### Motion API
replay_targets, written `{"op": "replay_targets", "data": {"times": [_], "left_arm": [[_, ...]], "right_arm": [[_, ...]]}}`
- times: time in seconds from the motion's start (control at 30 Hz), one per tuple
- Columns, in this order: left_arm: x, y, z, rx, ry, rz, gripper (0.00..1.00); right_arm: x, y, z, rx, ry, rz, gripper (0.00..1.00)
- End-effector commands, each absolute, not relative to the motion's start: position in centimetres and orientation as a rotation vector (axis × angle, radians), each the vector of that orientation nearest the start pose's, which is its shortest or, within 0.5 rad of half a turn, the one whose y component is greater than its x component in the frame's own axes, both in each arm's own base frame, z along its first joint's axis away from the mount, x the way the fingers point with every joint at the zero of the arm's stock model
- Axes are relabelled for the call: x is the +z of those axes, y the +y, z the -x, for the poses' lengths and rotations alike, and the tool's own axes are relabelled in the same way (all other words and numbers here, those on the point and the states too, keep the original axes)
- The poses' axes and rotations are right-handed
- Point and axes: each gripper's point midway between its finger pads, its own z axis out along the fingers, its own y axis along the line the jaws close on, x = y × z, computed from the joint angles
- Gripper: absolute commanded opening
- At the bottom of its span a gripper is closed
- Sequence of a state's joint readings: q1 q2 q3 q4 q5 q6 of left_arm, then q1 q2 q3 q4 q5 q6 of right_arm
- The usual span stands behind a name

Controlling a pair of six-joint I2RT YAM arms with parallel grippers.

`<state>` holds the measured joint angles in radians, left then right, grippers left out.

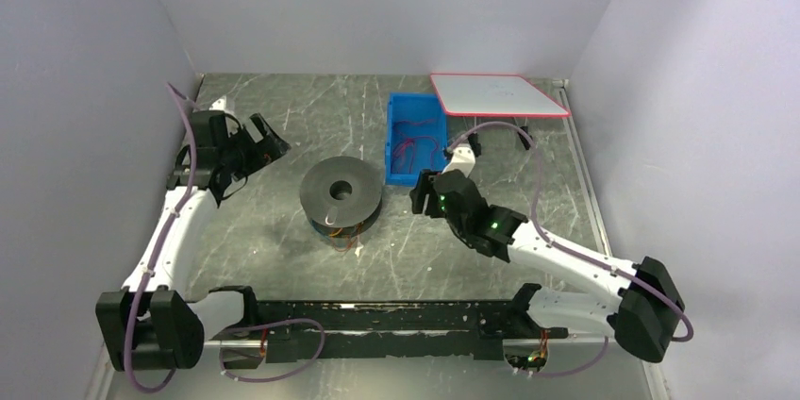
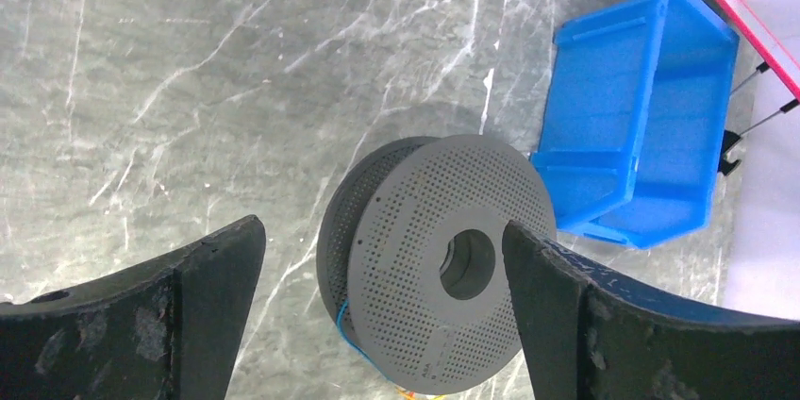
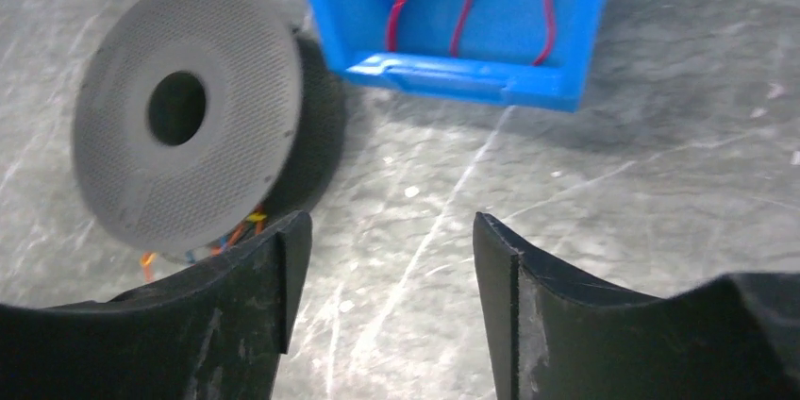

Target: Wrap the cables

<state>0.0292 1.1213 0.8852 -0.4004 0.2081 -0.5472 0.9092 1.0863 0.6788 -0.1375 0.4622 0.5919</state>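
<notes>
table (image 2: 189, 89): grey, marble-like white veining, smooth, faint sheen
spool (image 2: 425, 202): matt dark grey plastic, flange finely perforated
bin (image 2: 651, 108): smooth blue plastic, slightly glossy
fingers (image 2: 585, 325): matt black, scuffed

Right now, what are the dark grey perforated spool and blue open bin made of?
Dark grey perforated spool: probably matte moulded plastic; fine regular holes, no metallic glint. Blue open bin: likely rigid plastic, smooth, slightly glossy; moulded ribs, soft sheen on its rim.

Grey table (image 1: 283, 117) carries spool (image 1: 341, 194), blue bin (image 1: 391, 141), perhaps a raised board (image 1: 495, 93).
</notes>
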Motion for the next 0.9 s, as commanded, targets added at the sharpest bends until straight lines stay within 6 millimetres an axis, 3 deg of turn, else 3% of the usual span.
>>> {"op": "replay_targets", "data": {"times": [0.0,0.07,0.1,0.2,0.3,0.53,0.73,0.87], "left_arm": [[20.2,-5.8,-33.1,-0.425,2.184,0.363,1.00],[21.3,-8.0,-33.1,-0.414,2.191,0.266,0.99],[21.8,-8.9,-33.1,-0.404,2.190,0.228,0.99],[23.4,-11.4,-32.8,-0.424,2.185,0.128,0.99],[25.4,-13.2,-32.3,-0.454,2.147,0.042,0.99],[29.7,-13.9,-32.3,-0.480,2.025,-0.065,0.99],[30.6,-16.4,-28.9,-0.685,1.917,-0.206,1.00],[29.5,-17.7,-26.0,-0.799,1.775,-0.361,1.00]], "right_arm": [[14.9,20.8,-26.4,0.468,2.141,0.026,0.75],[14.9,18.9,-27.3,0.457,2.148,-0.044,0.97],[15.0,18.0,-27.7,0.447,2.149,-0.073,0.99],[15.1,15.2,-28.4,0.379,2.144,-0.173,1.00],[15.6,13.9,-28.3,0.335,2.130,-0.214,1.00],[17.1,12.2,-27.8,0.322,2.087,-0.402,1.00],[18.0,10.0,-27.2,0.147,2.143,-0.397,1.00],[19.6,10.1,-27.1,0.159,2.121,-0.330,1.00]]}}
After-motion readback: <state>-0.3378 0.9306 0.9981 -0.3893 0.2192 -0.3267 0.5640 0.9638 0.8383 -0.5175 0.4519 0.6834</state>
